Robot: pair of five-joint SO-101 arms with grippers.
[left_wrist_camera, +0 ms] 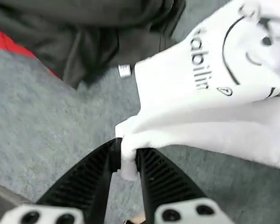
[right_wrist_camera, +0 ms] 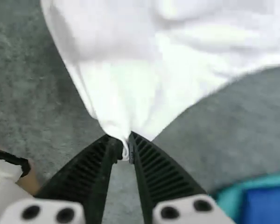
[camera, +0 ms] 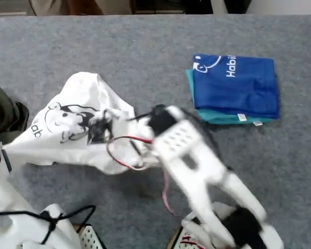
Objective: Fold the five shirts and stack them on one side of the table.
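Observation:
A white shirt (camera: 75,101) with a black face print lies crumpled at the left middle of the grey table (camera: 145,46). My left gripper (left_wrist_camera: 127,163) is shut on a bunched edge of the white shirt (left_wrist_camera: 210,107) at its near left corner, with the gripper (camera: 5,158) raised above the table's left edge. My right gripper (right_wrist_camera: 124,150) is shut on a gathered fold of the white shirt (right_wrist_camera: 149,65), and its arm reaches in from the near side to the gripper (camera: 99,129) at the shirt's near right corner. A folded blue shirt (camera: 236,83) rests on a folded teal shirt (camera: 217,116) at the back right.
A dark crumpled shirt (camera: 5,114) lies at the far left edge, close to the white one; under the dark shirt (left_wrist_camera: 84,32) some red cloth (left_wrist_camera: 9,42) peeks out. Red and black cables (camera: 127,150) hang from the right arm over the shirt.

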